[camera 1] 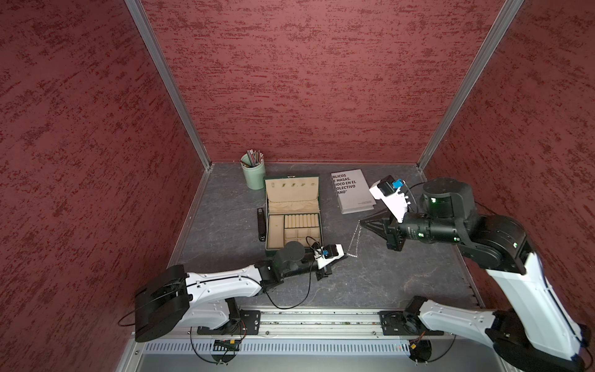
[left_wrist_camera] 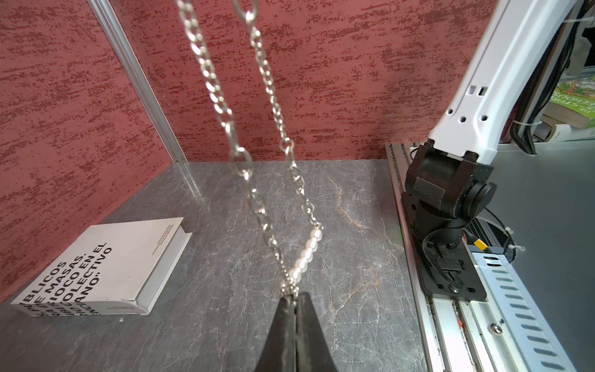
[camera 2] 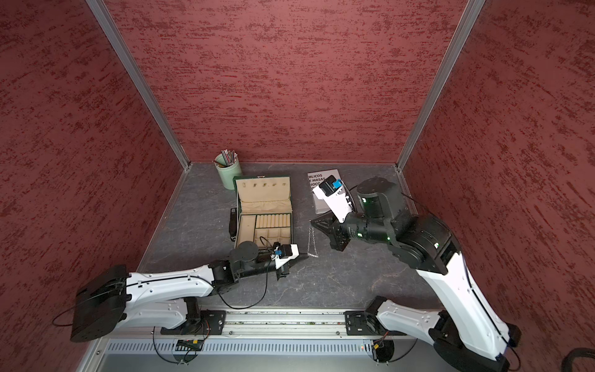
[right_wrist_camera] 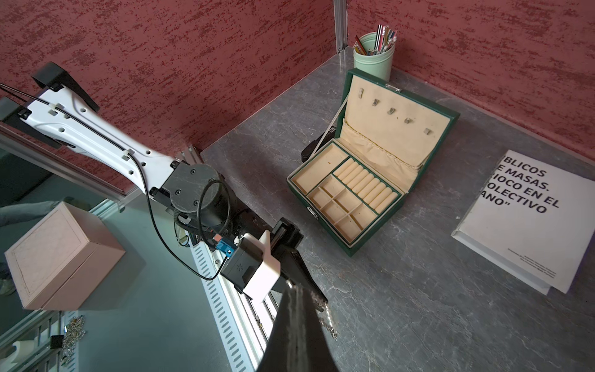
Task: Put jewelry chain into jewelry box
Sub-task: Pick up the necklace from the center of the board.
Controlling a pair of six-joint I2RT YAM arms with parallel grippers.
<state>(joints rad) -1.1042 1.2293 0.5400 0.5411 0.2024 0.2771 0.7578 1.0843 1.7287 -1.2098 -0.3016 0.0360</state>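
Right end effector (camera 1: 362,222) raised off the bench (camera 1: 370,280), jaws together on the upper end of the jewelry chain (camera 1: 354,240). Left end effector (camera 1: 342,255) raised too, but lower, just off the near right corner of the jewelry box (camera 1: 291,193), jaws pressed together on the lower end. Hung as a doubled loop between the two, in the air beside the box, not inside it. In the left wrist view, open silver links (left_wrist_camera: 211,83) running down to a short run of pearl-like beads (left_wrist_camera: 309,248) right at the pinched tips.

Likely light, wholly limp and slick — nothing stiff to push with, apt to swing, pool in a heap and snag a link on a rim or a lid hook. Best taken at an end, a link flat across the jaw faces. Beads probably the delicate spot, better not squeezed.

Bare bench in front of the box and to its right, with room to swing both arms. Lid standing open at the back, so come in from above or from the front. White book (camera 1: 352,191) further right, well apart; green cup (camera 1: 253,175) by the far left corner; black bar (camera 1: 261,224) just beside the box's left side. Roomiest target, by the look of it — the long compartment (camera 1: 275,230) on the left. Small squares tight, with thin dividers to catch links.
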